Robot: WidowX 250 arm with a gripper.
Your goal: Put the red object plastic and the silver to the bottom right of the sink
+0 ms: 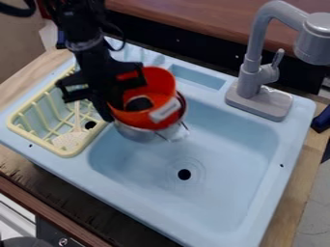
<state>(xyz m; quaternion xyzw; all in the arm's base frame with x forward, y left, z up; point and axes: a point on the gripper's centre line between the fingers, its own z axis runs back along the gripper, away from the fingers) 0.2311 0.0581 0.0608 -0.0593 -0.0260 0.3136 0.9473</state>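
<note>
The black gripper [117,99] hangs over the upper left part of the sink, against the left side of the red plastic object [158,87]. That object is a bright orange-red cup or bowl, tilted, with a dark patch inside and a pale label on its right side. Directly beneath it is the silver pot [138,133], its lower wall showing at the basin's upper left corner. The gripper covers part of the red rim, and the red object hides most of the pot's inside.
A pale yellow dish rack [67,153] with a light utensil stands left of the basin. The grey faucet [258,99] rises at the back right. The light blue sink [219,212] has a dark drain hole near the middle of its basin floor.
</note>
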